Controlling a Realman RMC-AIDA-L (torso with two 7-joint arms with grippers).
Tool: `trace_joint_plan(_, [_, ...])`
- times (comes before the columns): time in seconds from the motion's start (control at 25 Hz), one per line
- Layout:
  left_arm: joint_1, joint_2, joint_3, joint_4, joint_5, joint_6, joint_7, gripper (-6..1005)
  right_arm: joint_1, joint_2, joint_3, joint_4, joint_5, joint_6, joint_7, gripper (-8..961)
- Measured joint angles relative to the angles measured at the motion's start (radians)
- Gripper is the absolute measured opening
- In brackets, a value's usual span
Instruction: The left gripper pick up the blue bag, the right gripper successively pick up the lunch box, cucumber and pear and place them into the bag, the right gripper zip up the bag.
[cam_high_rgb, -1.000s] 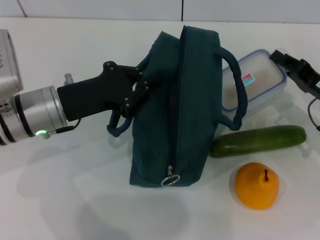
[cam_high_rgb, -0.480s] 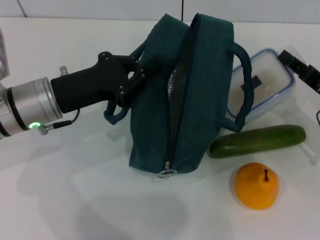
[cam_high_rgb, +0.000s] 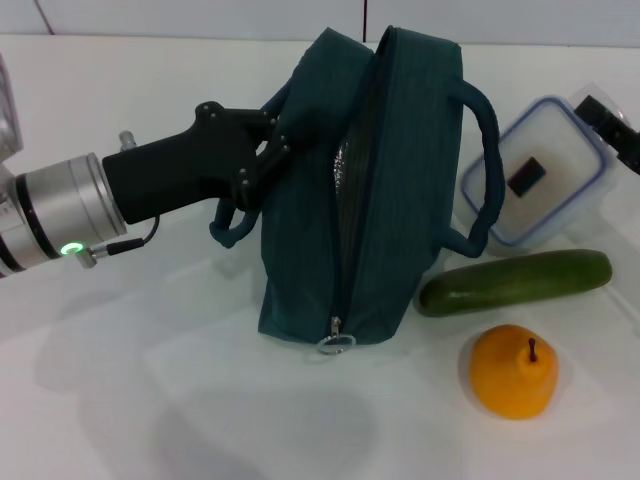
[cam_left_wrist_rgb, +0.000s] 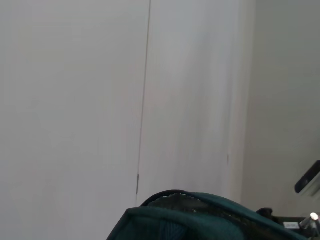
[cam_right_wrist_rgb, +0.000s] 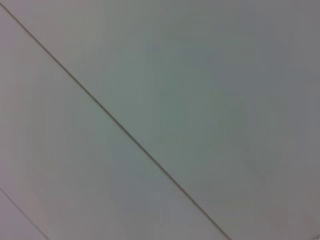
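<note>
Head view: one blue bag (cam_high_rgb: 370, 190) stands on the white table (cam_high_rgb: 120, 400), zipper (cam_high_rgb: 350, 200) partly open, its side fabric clamped in the left gripper (cam_high_rgb: 268, 160). One lunch box (cam_high_rgb: 535, 185), tilted, sits beside the right gripper (cam_high_rgb: 612, 125), whose finger state cannot be told. One cucumber (cam_high_rgb: 515, 282) and one pear (cam_high_rgb: 513, 371) lie near the bag.

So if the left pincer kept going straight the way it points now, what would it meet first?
The left pincer points at the blue bag and already grips its side fabric, so the bag's side comes first. The lunch box lies beyond it, though depth is unclear.
</note>
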Motion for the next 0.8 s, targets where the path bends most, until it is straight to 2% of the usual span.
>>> trace_joint_plan(0.28, [-0.006, -0.004, -0.003, -0.005, -0.004, -0.038, 0.004, 37, -0.018, -0.012, 0.000, -0.024, 0.000, -0.004, 0.006, 183])
trace_joint_plan(0.48, [-0.011, -0.004, -0.003, -0.006, -0.006, -0.054, 0.004, 37, -0.023, -0.017, -0.001, -0.041, -0.005, -0.003, 0.007, 88])
trace_joint_plan(0.8, [-0.012, -0.003, -0.003, -0.003, -0.013, -0.055, 0.004, 38, -0.028, -0.035, -0.010, -0.048, -0.012, 0.000, 0.018, 109])
